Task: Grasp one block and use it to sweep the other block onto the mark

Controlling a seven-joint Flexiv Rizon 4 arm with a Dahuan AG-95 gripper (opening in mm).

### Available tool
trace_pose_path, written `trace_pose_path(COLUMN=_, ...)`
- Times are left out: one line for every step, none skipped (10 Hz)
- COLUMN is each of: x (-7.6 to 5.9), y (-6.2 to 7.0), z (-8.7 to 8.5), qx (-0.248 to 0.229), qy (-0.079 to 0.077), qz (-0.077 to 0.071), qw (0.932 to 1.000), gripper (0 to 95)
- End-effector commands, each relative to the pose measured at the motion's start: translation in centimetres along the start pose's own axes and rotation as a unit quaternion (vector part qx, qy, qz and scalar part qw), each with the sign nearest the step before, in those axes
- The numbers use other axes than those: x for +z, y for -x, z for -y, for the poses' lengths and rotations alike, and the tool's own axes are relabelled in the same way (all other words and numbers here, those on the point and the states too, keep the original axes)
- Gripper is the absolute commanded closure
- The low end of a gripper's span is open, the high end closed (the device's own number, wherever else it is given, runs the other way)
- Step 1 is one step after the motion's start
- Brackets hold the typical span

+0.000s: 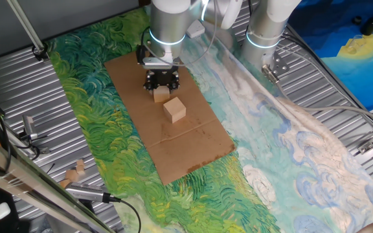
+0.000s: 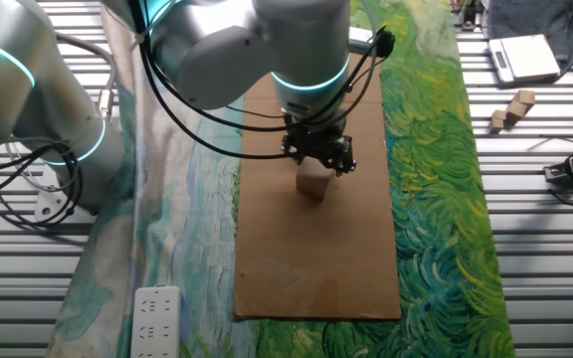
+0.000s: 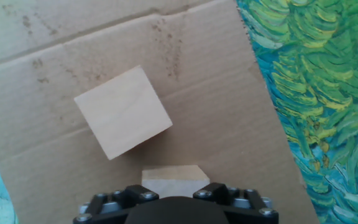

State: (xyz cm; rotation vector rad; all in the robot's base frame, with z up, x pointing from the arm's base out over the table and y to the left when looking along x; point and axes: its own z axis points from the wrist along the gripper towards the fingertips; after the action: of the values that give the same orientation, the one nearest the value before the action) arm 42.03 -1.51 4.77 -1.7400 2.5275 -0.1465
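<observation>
My gripper [image 1: 161, 86] is shut on a pale wooden cube [image 1: 160, 96], held low on the brown cardboard sheet [image 1: 173, 145]. The other wooden cube [image 1: 174, 109] lies just in front of it, rotated, close to the held one. In the hand view the held cube [image 3: 174, 175] sits between the jaws at the bottom, and the loose cube [image 3: 122, 112] lies just ahead, slightly left. In the other fixed view the gripper [image 2: 318, 159] stands over the held cube [image 2: 312, 185]; the loose cube is hidden. I see no black dot mark in any view.
A crease crosses the cardboard [image 3: 104, 31] beyond the loose cube. A painted green and blue cloth [image 1: 102, 129] surrounds the cardboard. Spare wooden pieces [image 2: 511, 109] lie off the cloth and a power strip [image 2: 155, 318] lies on it. The robot's base [image 1: 267, 29] stands behind.
</observation>
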Motion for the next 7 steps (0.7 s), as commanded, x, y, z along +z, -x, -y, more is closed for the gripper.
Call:
trace_pose_path(x=-0.05, y=-0.03, z=0.01, qx=-0.006, qy=0.007, qz=-0.005, qw=0.9999, gripper=95.0)
trace_pose_path(x=-0.05, y=-0.03, z=0.01, qx=-0.009, qy=0.006, qz=-0.010, qw=0.9999, gripper=95.0)
trace_pose_path(x=-0.05, y=-0.03, z=0.01, qx=-0.011, qy=0.004, qz=-0.011, qw=0.9999, gripper=95.0)
trace_pose_path(x=-0.05, y=-0.03, z=0.01, qx=-0.008, qy=0.002, qz=-0.010, qw=0.9999, gripper=95.0)
trace_pose_path(x=-0.05, y=-0.03, z=0.01, qx=-0.005, qy=0.002, qz=-0.010, qw=0.9999, gripper=95.0)
trace_pose_path(x=-0.05, y=-0.03, z=0.01, qx=-0.004, qy=0.001, qz=-0.009, qw=0.9999, gripper=95.0)
trace_pose_path(x=-0.05, y=-0.03, z=0.01, qx=-0.003, qy=0.000, qz=-0.009, qw=1.0000, gripper=95.0)
